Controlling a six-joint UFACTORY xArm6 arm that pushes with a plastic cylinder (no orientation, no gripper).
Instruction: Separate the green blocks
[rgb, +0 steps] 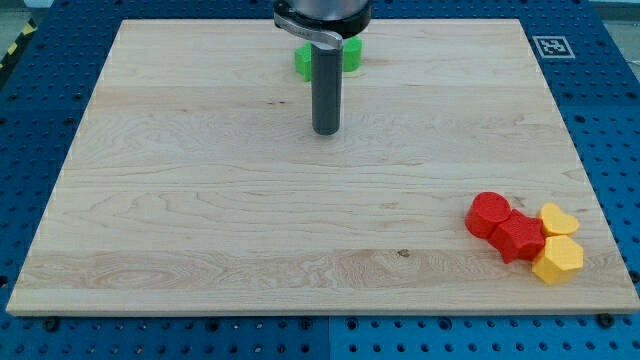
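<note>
Tip (325, 131) below green blocks (303, 62) (rod between them) | tool state: cannot tell | writing: unreadable

Largely hidden behind the dark rod: two bright green plastic blocks (352, 54), only slivers showing either side of that rod, shapes impossible to make out, touching or apart impossible to tell. Cut off by the view's top, directly above those slivers: the rod's metal mount (322, 14).

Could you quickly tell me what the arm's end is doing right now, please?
No gripper: my tip holds nothing, moving slowly apart from the green blocks, on their bottom side.
</note>
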